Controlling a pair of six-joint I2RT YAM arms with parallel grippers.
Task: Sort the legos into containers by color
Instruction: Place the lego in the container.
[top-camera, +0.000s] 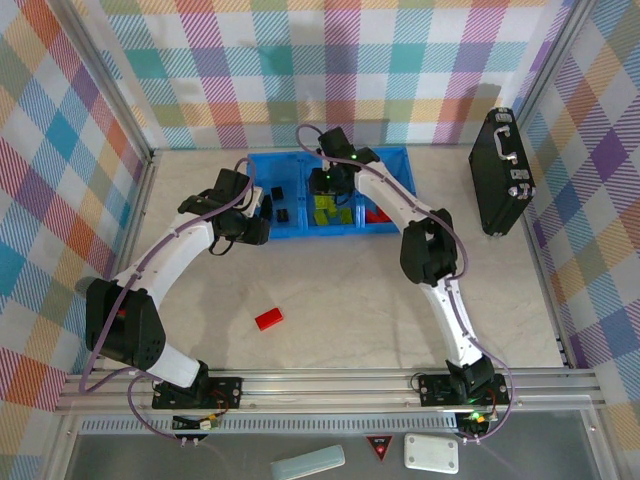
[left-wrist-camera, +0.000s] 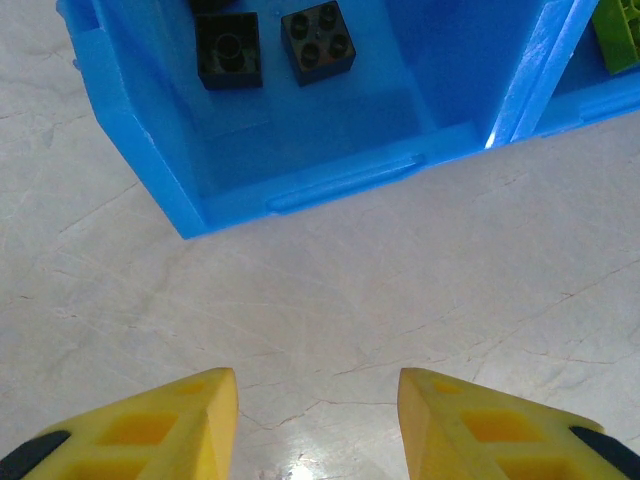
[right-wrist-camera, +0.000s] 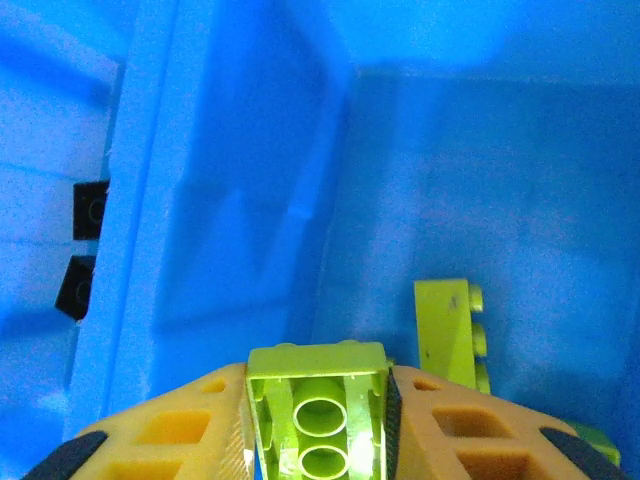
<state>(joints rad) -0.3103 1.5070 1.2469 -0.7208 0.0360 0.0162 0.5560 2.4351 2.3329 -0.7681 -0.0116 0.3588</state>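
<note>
The blue tray lies at the back of the table. Its left container holds black legos, the middle one lime-green legos, the right one red legos. My right gripper hangs over the middle container, shut on a lime-green lego whose hollow underside faces the camera. My left gripper stands open over bare table just in front of the left container, with nothing between its fingers. One red lego lies alone on the table, in front of the tray.
A black briefcase stands upright at the far right. Checked walls close in the back and both sides. A metal rail runs along the near edge, between the arm bases.
</note>
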